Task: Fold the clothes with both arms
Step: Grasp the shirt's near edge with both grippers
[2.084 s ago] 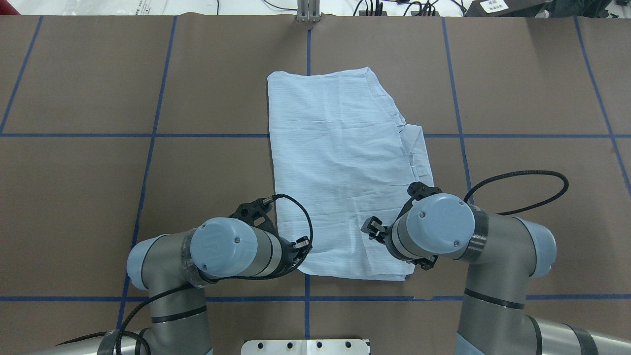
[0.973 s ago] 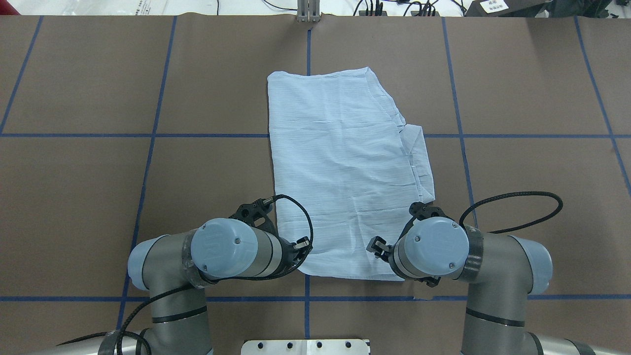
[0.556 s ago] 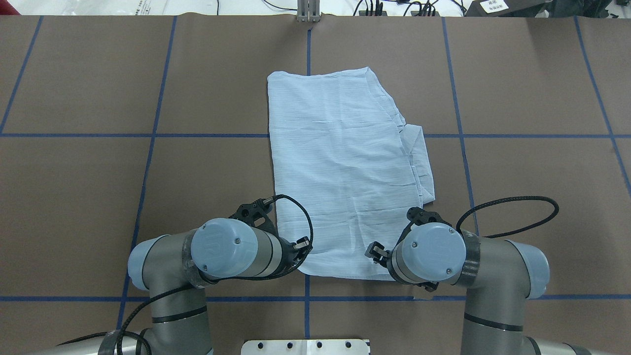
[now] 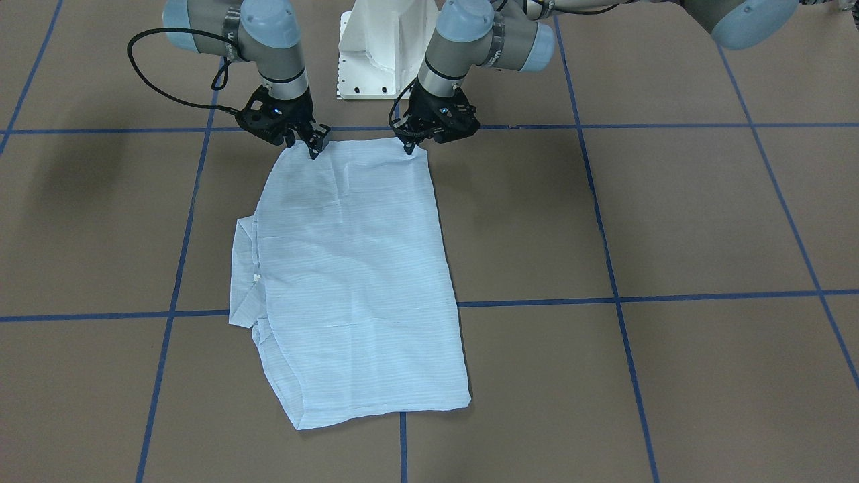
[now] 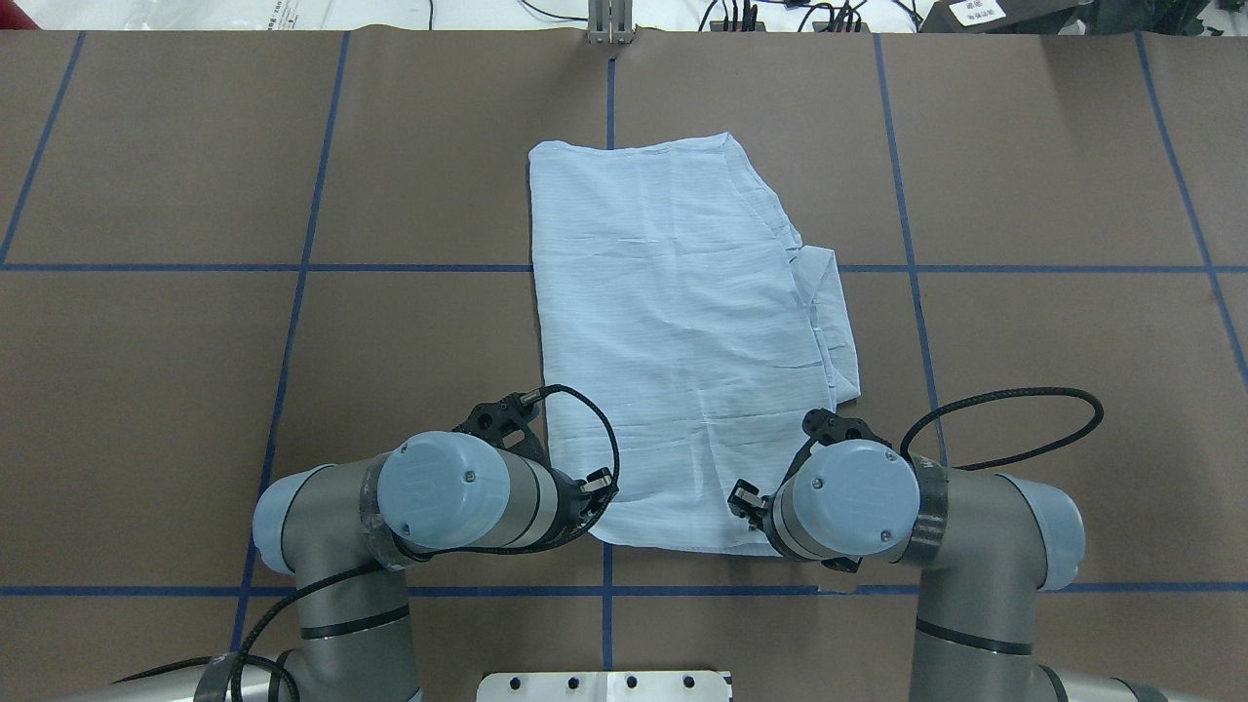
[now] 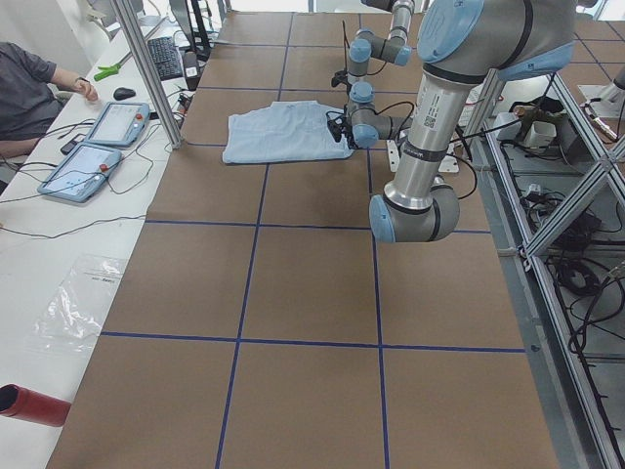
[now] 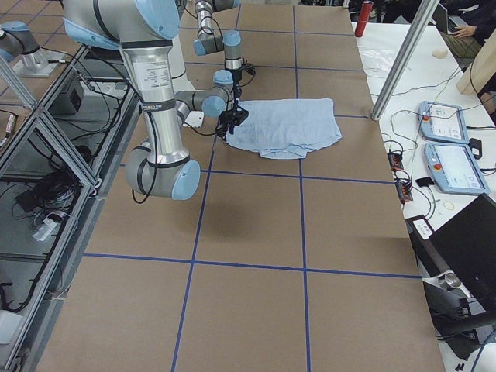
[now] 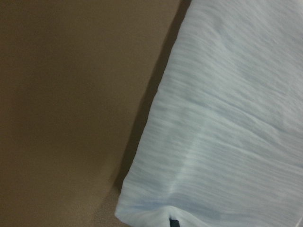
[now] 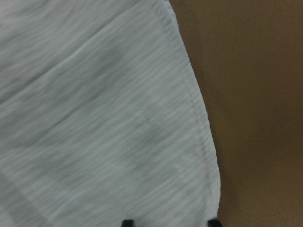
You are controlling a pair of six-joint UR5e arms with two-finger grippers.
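Overhead, at left: grey metal left arm (image 5: 429, 497) low over the brown blue-taped worktop (image 5: 175, 409). The left tool (image 5: 597, 485) sits at the robot-side left corner of the thin light-blue fine-striped shirt (image 5: 673, 322), closed on that corner, with cloth puckered round one dark fingertip (image 8: 174, 222) in its wrist view. Shirt lies folded flat as a long panel mid-worktop, running away from the robot, with a crumpled fold jutting along its right edge. The right tool (image 5: 743, 499) is at the robot-side right corner, jaws apart, two fingertips (image 9: 128, 222) spread over the cloth beside the stitched hem. Grey metal right arm (image 5: 975, 517) behind it.
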